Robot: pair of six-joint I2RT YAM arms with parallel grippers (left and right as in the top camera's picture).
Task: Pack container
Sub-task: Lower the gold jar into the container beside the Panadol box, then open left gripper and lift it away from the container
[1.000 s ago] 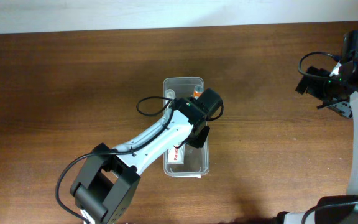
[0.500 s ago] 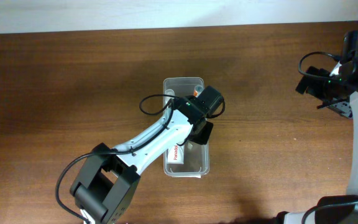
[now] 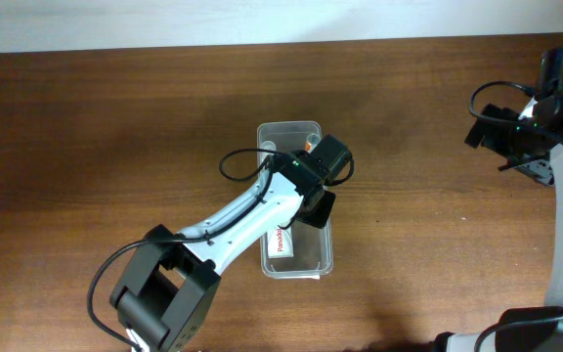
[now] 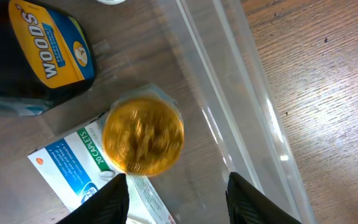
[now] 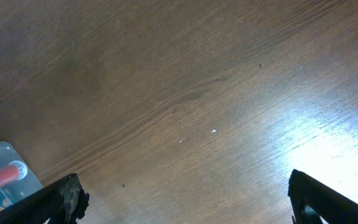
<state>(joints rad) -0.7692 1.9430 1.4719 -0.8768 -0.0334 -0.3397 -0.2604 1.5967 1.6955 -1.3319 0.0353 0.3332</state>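
Container (image 3: pixel 287 131) is sitting mid-table; left hand (image 4: pixel 178 198) is hovering part open over a gold-capped bottle (image 4: pixel 143 135) inside. Placing step looks to be wrapping up; next needs a straight lift out. Right hand (image 5: pixel 185 199) wide, empty.

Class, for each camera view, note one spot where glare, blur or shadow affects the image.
Left wrist: the gold round object is blurred while the Woods label is sharp, and white glare streaks run along the container wall. Right wrist: a bright glare patch washes out the table at lower right. Overhead: even light, no strong glare.
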